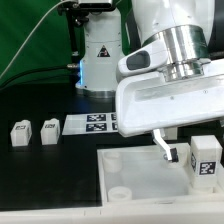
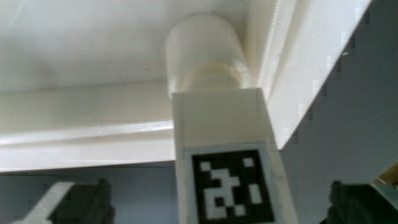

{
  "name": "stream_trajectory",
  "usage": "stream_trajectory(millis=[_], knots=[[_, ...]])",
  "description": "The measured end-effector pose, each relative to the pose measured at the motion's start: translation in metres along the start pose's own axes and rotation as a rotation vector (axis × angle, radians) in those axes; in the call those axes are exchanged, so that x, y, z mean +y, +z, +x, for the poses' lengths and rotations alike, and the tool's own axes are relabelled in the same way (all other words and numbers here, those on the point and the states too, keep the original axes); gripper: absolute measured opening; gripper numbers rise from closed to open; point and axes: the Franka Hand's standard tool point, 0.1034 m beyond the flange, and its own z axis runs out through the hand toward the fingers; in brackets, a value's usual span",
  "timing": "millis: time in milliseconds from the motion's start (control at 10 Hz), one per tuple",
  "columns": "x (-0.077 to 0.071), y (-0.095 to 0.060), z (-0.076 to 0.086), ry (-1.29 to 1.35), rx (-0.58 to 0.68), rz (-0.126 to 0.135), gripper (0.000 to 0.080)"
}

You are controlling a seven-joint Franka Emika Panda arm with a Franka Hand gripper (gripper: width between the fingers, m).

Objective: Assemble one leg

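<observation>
Robot hand (image 2: pixel 224 203) open, fingers (image 2: pixel 75 205) spread either side of the tagged white leg (image 2: pixel 224 125) without touching; the leg's long axis runs straight away from the hand, its rounded far end at a corner of the white panel (image 2: pixel 98 110).

The counter (image 1: pixel 45 190) lies open at lower left of the exterior view. Blocking mid-left: a leg (image 1: pixel 20 133) and a second leg (image 1: pixel 49 131); centre, the marker board (image 1: pixel 95 123); lower right, the panel (image 1: pixel 135 170).

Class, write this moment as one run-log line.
gripper: open, not gripping | leg: between the jaws, rounded end at panel corner | seating: cannot tell
</observation>
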Motion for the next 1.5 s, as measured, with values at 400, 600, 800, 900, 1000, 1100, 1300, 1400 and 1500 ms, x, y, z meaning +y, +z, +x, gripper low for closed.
stream_trajectory(millis=[400,600,800,900,1000,1100,1300,1400,1500], knots=[[0.0,0.0,0.0,0.0,0.0,0.0,0.0649],[0.0,0.0,0.0,0.0,-0.002,0.0,0.0649],[0.003,-0.006,0.017,0.005,-0.047,0.003,0.0649],[0.006,-0.004,0.02,0.009,-0.104,0.007,0.0649],[0.009,-0.002,0.024,0.011,-0.114,0.006,0.0649],[0.009,0.001,0.019,0.015,-0.208,0.016,0.0649],[0.009,0.001,0.019,0.015,-0.214,0.017,0.0649],[0.009,0.001,0.019,0.015,-0.214,0.017,0.0649],[0.009,0.001,0.019,0.015,-0.214,0.017,0.0649]])
